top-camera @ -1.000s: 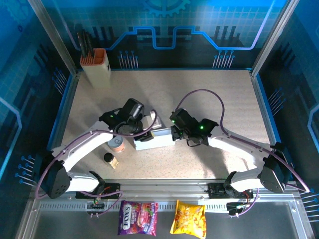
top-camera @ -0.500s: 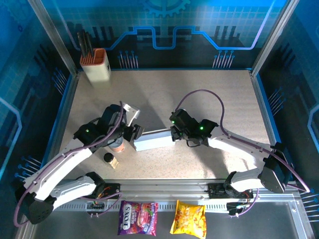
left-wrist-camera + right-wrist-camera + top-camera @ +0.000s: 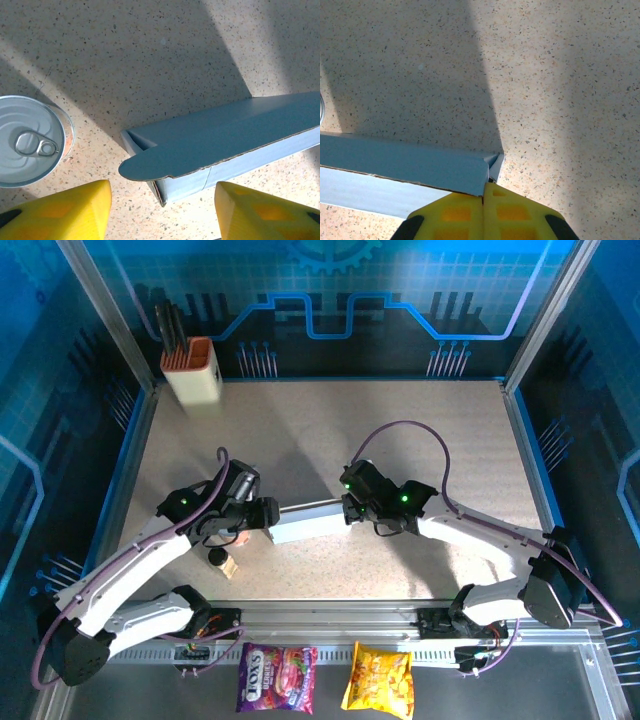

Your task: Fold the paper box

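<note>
The paper box (image 3: 312, 521) lies as a long, shallow white-grey box in the middle of the table, its lid panel folded over. My left gripper (image 3: 263, 519) is at its left end, open. In the left wrist view the box's end with a rounded lid tab (image 3: 150, 167) sits just ahead of the yellow fingers (image 3: 70, 210), between them and untouched. My right gripper (image 3: 350, 510) is at the box's right end. Its fingertips (image 3: 483, 192) are pressed together against the corner of the box (image 3: 405, 170). Whether they pinch a cardboard edge, I cannot tell.
A tin can (image 3: 30, 141) stands just left of the box's left end, beside my left gripper. A small dark-capped bottle (image 3: 220, 560) sits nearer the front. The cream holder (image 3: 192, 370) stands at the far left corner. Two snack bags (image 3: 277, 677) lie beyond the table's front rail.
My left arm has drawn back from over the box, leftwards and towards the front, and its gripper now sits at the box's left end. The raised flap is down. The right arm has not moved.
</note>
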Controlling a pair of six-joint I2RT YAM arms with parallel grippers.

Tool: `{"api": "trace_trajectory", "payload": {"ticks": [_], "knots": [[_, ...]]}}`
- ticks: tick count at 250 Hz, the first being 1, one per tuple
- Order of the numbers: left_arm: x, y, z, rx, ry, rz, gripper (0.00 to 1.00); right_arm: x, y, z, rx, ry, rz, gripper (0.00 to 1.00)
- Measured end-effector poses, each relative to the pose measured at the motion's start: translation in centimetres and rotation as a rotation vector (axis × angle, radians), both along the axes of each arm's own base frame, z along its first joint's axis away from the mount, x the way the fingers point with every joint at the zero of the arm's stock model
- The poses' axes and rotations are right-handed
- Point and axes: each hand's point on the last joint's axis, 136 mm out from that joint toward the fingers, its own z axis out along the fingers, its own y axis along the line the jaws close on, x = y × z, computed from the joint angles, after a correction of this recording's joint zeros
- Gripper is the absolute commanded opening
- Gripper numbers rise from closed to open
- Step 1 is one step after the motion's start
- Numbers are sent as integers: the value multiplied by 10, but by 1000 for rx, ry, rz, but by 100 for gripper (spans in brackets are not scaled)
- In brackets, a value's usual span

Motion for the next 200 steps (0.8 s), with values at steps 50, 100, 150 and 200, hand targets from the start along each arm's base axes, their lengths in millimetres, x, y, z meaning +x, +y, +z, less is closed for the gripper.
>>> {"api": "trace_trajectory", "payload": {"ticks": [50, 100, 150, 200], "knots": [[1, -1, -4, 7, 16, 5, 57, -1, 0, 0, -2, -1, 2, 3], [5, -11, -3, 46, -2, -135, 63, -1, 0, 0, -3, -3, 2, 3], [1, -42, 11, 61, -158, -567, 67, -1, 1, 0, -3, -2, 3, 3], [-4, -53, 6, 161, -326, -909, 71, -1, 1, 0, -3, -3, 3, 4]]}}
